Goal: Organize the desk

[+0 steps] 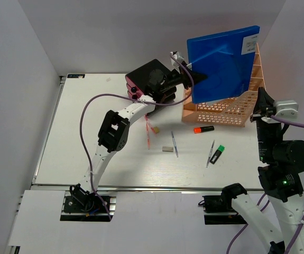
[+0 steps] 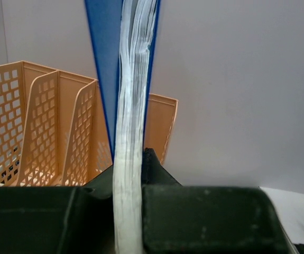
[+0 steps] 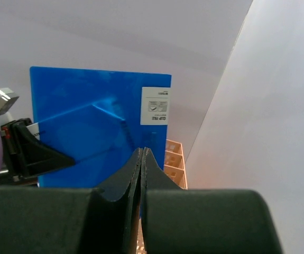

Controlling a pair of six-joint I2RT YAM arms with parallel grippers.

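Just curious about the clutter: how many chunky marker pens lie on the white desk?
2. An orange marker lies just in front of the peach rack; a green-capped marker lies nearer the front edge, beside a thin pen. Others may be hidden.

Quick count for you: one desk [image 1: 62, 148], one blue folder [image 1: 223, 63], one peach file rack [image 1: 220, 112], one black-and-pink drawer box [image 1: 141, 78]. Two highlighters, orange [image 1: 203, 129] and green [image 1: 217, 154]. Two silver pens [image 1: 174, 144] [image 1: 210, 153], one thin pink stick [image 1: 148, 135], and two little blocks, grey [image 1: 167, 149] and tan [image 1: 155, 129].
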